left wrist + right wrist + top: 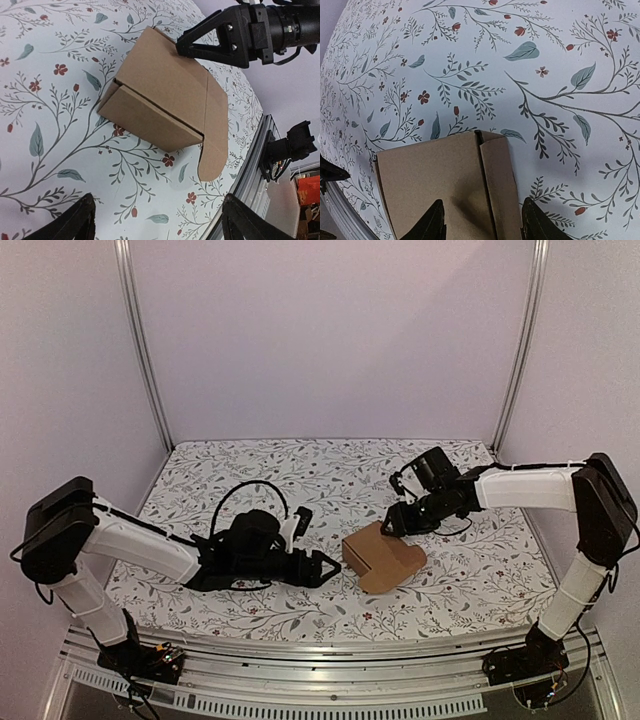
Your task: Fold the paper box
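Note:
The paper box [383,556] is a brown cardboard box, partly folded, lying on the flowered table right of centre. In the left wrist view the box [165,97] has one rounded flap sticking out towards the table's front edge. My left gripper [333,568] is open and empty, just left of the box and apart from it; its fingers [75,222] stand wide. My right gripper [392,524] is open at the box's far edge. In the right wrist view its fingertips [434,222] straddle the box's top seam [485,185], holding nothing.
The flowered cloth [250,480] covers the table. A metal rail [330,655] runs along the front edge, close to the box's flap. Metal posts [145,350] and plain walls stand at the back and sides.

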`<state>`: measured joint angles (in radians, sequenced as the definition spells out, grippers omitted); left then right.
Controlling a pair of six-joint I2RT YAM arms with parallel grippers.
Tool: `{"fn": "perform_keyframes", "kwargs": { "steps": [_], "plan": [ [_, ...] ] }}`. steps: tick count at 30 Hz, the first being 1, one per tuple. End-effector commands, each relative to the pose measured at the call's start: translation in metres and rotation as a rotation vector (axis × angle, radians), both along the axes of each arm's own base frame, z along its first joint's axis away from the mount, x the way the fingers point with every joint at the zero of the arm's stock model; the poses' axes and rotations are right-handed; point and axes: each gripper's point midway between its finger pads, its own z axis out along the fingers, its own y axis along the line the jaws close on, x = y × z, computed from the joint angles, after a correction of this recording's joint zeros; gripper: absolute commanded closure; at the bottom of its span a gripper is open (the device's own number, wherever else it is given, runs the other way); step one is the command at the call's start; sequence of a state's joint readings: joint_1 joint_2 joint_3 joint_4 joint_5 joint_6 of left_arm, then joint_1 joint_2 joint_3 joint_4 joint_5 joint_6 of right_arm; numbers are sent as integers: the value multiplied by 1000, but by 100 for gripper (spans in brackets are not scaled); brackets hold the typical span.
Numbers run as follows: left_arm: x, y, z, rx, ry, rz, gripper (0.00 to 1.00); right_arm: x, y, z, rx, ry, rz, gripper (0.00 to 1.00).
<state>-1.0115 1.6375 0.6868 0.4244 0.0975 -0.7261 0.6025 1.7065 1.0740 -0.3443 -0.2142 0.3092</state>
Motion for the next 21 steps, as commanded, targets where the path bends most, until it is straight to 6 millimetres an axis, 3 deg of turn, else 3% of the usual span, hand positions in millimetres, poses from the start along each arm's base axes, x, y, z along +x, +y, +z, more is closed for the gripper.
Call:
{"fn": "perform_keyframes", "kwargs": {
  "steps": [1, 8, 21],
  "plan": [
    [1, 7, 12, -76, 42, 30, 14, -1, 10, -7, 53, 50, 18, 51],
    [0, 21, 7, -89, 72, 54, 14, -10, 18, -21, 118, 115, 8, 62],
    [-1, 42, -4, -138, 174, 85, 14, -31, 42, -24, 188, 150, -42, 76]
  ]
}}
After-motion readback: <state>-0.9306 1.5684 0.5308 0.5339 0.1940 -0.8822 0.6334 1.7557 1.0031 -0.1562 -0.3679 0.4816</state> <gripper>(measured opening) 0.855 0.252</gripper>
